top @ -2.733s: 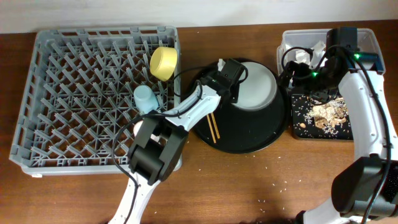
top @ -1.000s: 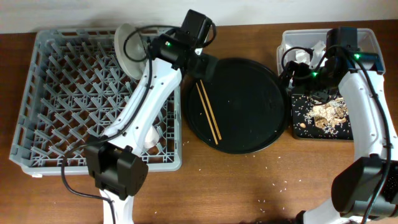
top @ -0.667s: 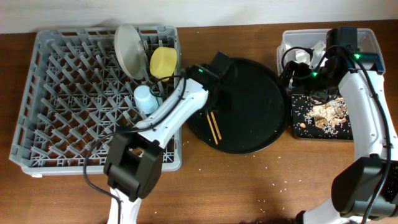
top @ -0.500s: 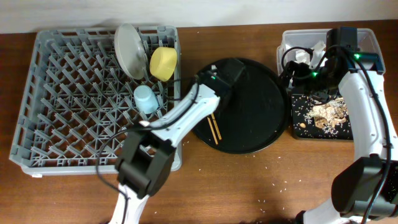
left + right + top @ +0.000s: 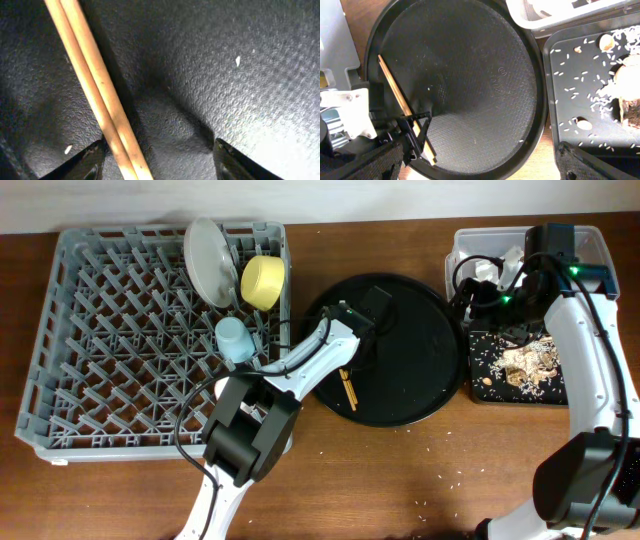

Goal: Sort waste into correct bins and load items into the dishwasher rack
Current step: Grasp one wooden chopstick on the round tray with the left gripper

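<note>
Brown wooden tabletop carries everything. The grey dishwasher rack fills its left side, and a round black tray lies just beside it. In the rack's far right corner the white plate stands on edge with the yellow bowl next to it. The light-blue cup sits a little nearer, among the pegs.

The left hand is low over the round tray with its fingers apart. The two chopsticks lie flat on the tray between them, side by side and close to one finger – not clamped.

At the far right, the clear tub holds white napkins. The black rectangular tray just in front of it carries brownish food scraps and scattered grains. The right hand hangs above where tub and tray meet – its fingers spread wide, holding nothing.
</note>
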Controlling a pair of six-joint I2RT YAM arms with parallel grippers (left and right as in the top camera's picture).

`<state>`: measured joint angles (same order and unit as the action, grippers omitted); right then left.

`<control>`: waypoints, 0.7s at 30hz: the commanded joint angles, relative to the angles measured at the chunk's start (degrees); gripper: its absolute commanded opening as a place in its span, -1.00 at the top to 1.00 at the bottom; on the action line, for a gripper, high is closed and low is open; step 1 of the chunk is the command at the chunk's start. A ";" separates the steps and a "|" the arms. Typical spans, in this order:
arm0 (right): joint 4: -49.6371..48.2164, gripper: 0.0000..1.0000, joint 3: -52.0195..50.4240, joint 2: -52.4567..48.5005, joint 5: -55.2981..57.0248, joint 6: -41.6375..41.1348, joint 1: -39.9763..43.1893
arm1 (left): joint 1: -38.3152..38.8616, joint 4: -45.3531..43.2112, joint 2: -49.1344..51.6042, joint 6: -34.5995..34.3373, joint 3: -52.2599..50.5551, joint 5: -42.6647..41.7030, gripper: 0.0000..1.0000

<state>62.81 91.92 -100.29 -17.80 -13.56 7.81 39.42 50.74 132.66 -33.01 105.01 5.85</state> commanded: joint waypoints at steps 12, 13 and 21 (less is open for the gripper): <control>0.04 -0.97 0.37 1.57 0.70 -0.22 0.09 | -0.22 5.75 2.86 10.23 0.79 3.65 0.74; 0.04 -0.97 0.37 1.57 0.70 -0.22 0.09 | -0.22 5.77 2.86 10.23 1.03 3.65 0.70; 0.04 -0.97 0.37 1.57 0.70 -0.22 0.09 | -4.04 12.00 2.86 10.43 9.57 2.08 -0.19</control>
<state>62.83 91.92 -100.29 -17.80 -13.54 7.81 37.74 62.61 134.76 -23.29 113.08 9.15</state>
